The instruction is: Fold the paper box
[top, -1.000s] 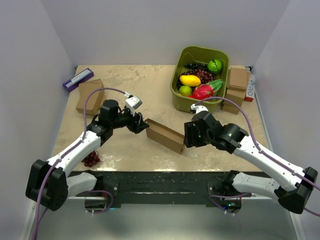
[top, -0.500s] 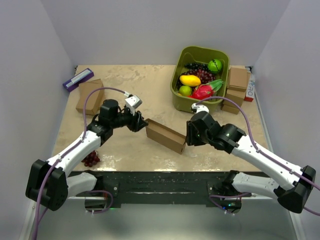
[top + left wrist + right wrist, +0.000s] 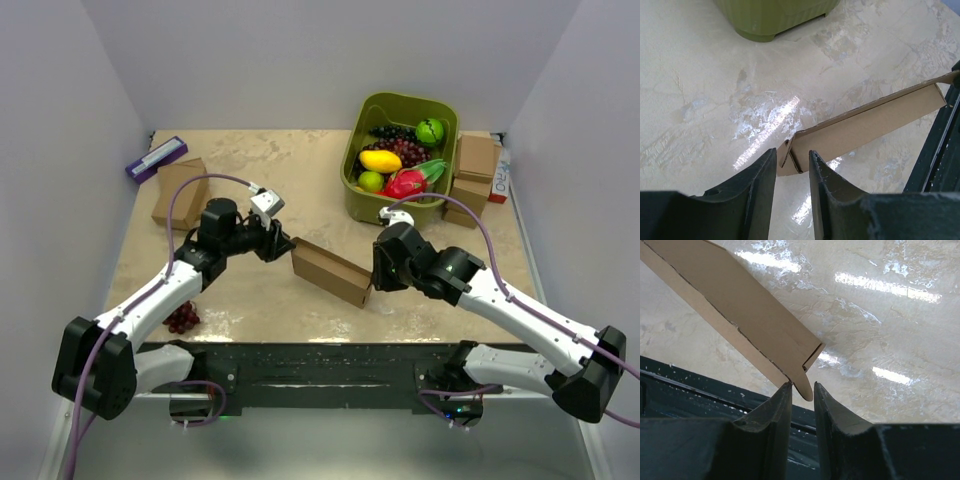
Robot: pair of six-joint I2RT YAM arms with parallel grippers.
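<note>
Task judged partly done. The paper box (image 3: 330,270) is already a thin shell, but its end tabs stick out untucked at both ends, so closing is left. The box is seen on the bench (image 3: 300,170), on the near side of the green bin (image 3: 365,208), a little left of it and apart from it. It is plain brown corrugated card, long and flat, unmarked, standing tilted on a long edge. The left pincer (image 3: 792,157) is narrowed around one end tab and the right pincer (image 3: 802,387) around the rounded tab at the other end. A firm clamp cannot be told for either.
</note>
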